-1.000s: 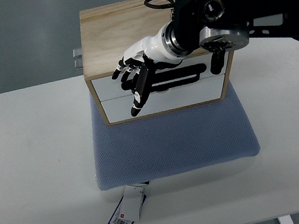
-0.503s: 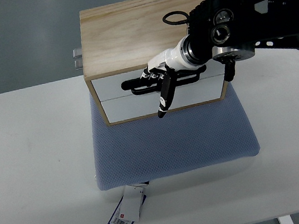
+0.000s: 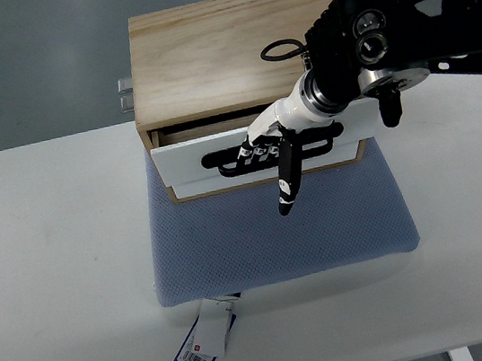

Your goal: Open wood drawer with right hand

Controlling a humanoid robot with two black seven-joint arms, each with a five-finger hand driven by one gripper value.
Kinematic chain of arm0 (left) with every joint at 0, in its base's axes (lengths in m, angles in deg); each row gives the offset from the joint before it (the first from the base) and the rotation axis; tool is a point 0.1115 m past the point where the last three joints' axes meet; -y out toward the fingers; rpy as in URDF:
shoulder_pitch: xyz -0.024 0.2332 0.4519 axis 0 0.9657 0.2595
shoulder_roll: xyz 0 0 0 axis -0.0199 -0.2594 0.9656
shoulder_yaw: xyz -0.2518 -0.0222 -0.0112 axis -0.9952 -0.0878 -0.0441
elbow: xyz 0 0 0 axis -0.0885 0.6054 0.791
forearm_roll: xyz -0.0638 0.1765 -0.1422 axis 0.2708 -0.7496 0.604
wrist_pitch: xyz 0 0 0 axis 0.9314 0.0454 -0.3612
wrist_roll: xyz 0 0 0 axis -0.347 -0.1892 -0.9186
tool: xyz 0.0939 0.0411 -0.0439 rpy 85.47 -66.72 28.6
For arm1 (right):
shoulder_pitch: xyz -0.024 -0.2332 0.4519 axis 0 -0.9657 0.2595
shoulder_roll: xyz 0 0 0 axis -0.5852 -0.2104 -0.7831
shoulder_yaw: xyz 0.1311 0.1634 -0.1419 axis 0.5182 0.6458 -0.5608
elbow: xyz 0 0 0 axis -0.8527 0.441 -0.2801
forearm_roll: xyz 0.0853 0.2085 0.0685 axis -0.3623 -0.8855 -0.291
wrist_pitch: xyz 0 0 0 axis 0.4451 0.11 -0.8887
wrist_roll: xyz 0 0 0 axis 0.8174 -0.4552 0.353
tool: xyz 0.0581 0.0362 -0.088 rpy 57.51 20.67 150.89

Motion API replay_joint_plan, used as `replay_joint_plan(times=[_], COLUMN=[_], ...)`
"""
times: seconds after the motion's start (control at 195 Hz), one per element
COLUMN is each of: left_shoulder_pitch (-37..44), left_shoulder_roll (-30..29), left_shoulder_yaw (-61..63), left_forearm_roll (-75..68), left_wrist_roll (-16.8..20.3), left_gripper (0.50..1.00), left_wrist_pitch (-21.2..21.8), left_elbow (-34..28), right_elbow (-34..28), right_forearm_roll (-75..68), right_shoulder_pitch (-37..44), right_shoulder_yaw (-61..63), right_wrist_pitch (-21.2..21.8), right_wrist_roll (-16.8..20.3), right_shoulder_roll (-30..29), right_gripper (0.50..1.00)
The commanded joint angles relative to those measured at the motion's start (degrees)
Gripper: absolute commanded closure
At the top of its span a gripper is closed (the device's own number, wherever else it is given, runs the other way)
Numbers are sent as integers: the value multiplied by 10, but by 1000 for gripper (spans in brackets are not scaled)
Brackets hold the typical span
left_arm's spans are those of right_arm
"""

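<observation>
A light wood drawer box (image 3: 222, 52) stands on a blue cushion (image 3: 276, 230). Its upper drawer (image 3: 185, 160), white-fronted with a black handle (image 3: 218, 160), sticks out a little from the box, showing a dark gap along its top edge. My right hand (image 3: 264, 152) comes in from the right on a black arm (image 3: 408, 19). Its fingers are hooked over the handle near the middle of the drawer front, and the black thumb (image 3: 288, 182) points down toward the cushion. The left arm does not show.
The cushion lies on a white table (image 3: 56, 281), with a blue and white tag (image 3: 202, 342) sticking out at its front edge. A small metal fitting (image 3: 125, 93) juts from the box's back left. Grey floor lies beyond the table.
The right hand slid right along the drawer front, hooked its fingers on the handle and drew back toward me. The upper drawer has come out a little.
</observation>
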Motion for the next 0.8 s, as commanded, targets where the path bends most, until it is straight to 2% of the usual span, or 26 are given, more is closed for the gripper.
replay_joint_plan(times=[0.0, 0.313, 0.626, 0.795], left_shoulder_pitch=[0, 0, 0, 0], left_shoulder_roll=[0, 0, 0, 0], left_shoulder_yaw=[0, 0, -1, -1], left_forearm_roll=[0, 0, 0, 0], left_wrist_roll=[0, 0, 0, 0], left_gripper=[500, 500, 500, 500], left_wrist_pitch=[0, 0, 0, 0], left_elbow=[0, 0, 0, 0], right_elbow=[-21, -61, -94, -100], right_forearm_roll=[-1, -27, -78, -108], right_shoulder_pitch=[11, 40, 46, 53], right_shoulder_yaw=[1, 1, 3, 18], right_wrist_pitch=[20, 56, 110, 117], right_wrist_roll=[0, 0, 0, 0], right_shoulder_roll=[9, 36, 67, 72], right_gripper=[558, 558, 558, 558])
